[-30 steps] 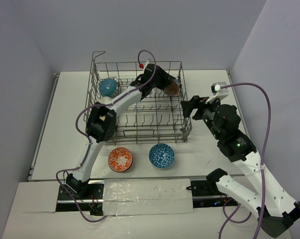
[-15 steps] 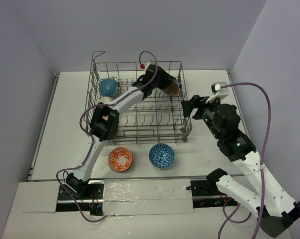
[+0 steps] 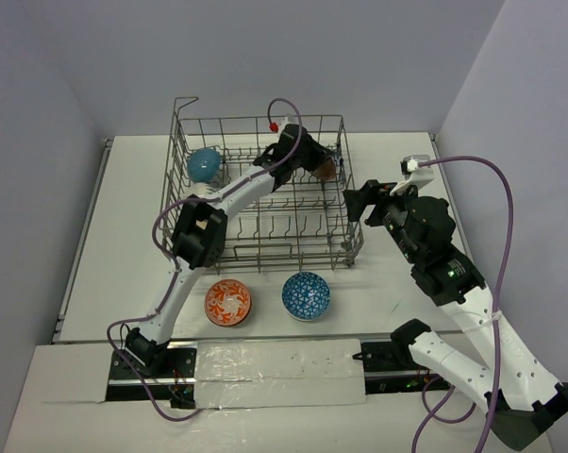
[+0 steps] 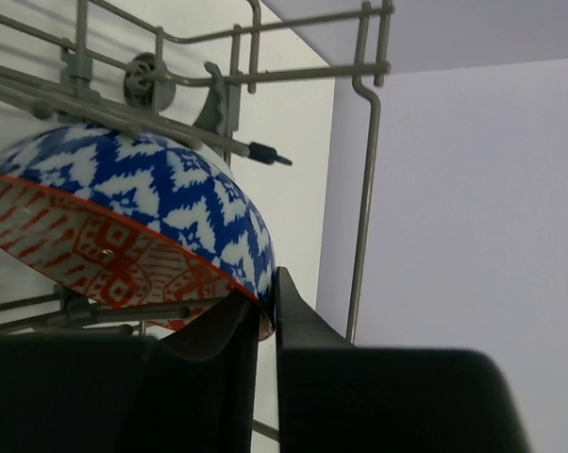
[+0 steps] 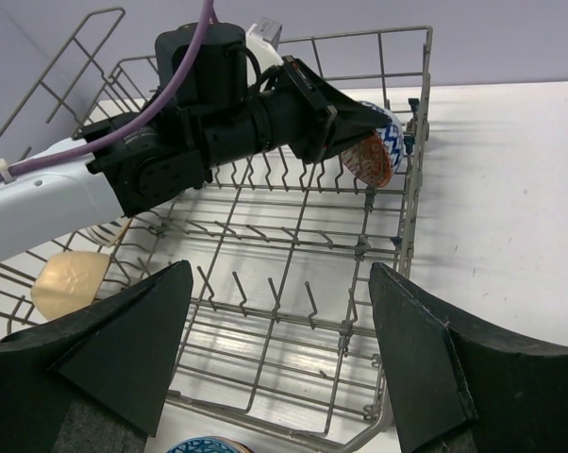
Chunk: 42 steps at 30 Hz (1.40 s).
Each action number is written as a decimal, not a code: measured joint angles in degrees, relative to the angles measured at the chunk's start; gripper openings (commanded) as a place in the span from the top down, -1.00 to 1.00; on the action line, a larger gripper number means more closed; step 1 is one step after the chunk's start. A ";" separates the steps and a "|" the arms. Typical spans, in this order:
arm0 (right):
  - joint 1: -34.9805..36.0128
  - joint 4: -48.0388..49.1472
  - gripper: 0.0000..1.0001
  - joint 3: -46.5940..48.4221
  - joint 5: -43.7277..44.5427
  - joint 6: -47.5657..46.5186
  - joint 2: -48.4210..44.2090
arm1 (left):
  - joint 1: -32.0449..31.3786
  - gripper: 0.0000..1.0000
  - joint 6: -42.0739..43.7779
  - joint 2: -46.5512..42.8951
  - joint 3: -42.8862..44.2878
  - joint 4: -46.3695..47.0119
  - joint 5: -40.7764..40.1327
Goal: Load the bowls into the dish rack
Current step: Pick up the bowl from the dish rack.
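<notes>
The grey wire dish rack (image 3: 346, 209) stands at the back of the table. My left gripper (image 3: 317, 163) reaches into its far right corner, shut on the rim of a blue-and-white bowl with a red-patterned inside (image 4: 142, 217). That bowl (image 5: 378, 151) is tilted on edge against the rack's wires. The rim sits pinched between the fingers (image 4: 293, 330). A teal bowl (image 3: 204, 164) lies in the rack's back left. An orange bowl (image 3: 228, 302) and a blue patterned bowl (image 3: 306, 295) sit on the table in front of the rack. My right gripper (image 3: 364, 200) hovers open by the rack's right side, empty (image 5: 279, 349).
A cream-coloured piece (image 5: 69, 283) lies inside the rack under the left arm. Rows of upright tines (image 5: 270, 293) fill the rack floor. A raised handle (image 3: 187, 101) stands at its back left corner. Taped sheeting (image 3: 279, 373) covers the near edge between the arm bases.
The left gripper's jaws have narrowed onto the bowl's rim, and the bowl has shifted slightly toward the rack's back right corner. The right arm has stayed still.
</notes>
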 measured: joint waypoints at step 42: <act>-0.11 0.02 -0.65 -0.11 -1.05 0.02 -0.07 | -3.10 1.00 -1.25 -10.40 -25.68 24.72 -3.37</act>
